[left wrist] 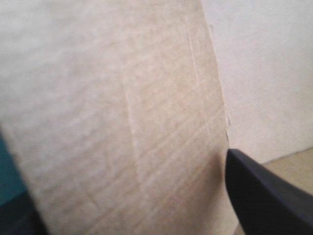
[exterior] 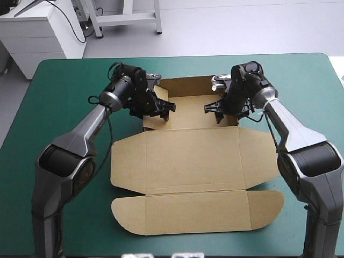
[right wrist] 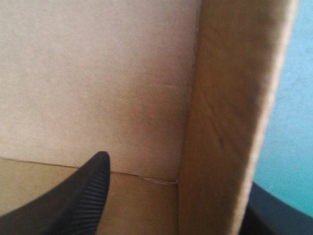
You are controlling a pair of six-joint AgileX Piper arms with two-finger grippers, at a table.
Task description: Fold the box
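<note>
- I have both tools at the far end of the box (exterior: pixel 134 161), which lies on the teal-green cover of the bench (exterior: pixel 64 86), about midway between its left and right edges.
- The box is a cut brown sheet, and most of it lies open. The wide lid panel (exterior: pixel 183 156) is flat on the cover. The rounded flap (exterior: pixel 199 212) beyond it is also flat, toward the bench's near edge.
- At the far end the board stands up in walls around a small floor (exterior: pixel 188 114).
- My left tool (exterior: pixel 161 109) is at the left side of that raised part and my right tool (exterior: pixel 219 110) is at its right side. The floor lies between them and they are apart.
- Left tool: the left wall (left wrist: pixel 122 112) fills the space ahead of it. One black finger (left wrist: pixel 266 198) stands on one side of this wall. The other finger (left wrist: pixel 12 220) shows only as a dark sliver on the teal-green side. The fingers stand wide apart with the board between them, and I cannot tell whether either one presses on it.
- Right tool: one ribbed black finger (right wrist: pixel 73 205) is inside the tray, above the floor crease. The other finger (right wrist: pixel 279 213) is outside, over the cover. The upright right wall (right wrist: pixel 230 122) stands between them, with a clear gap to the inner finger. The tool is spread wide and clamps nothing.
</note>
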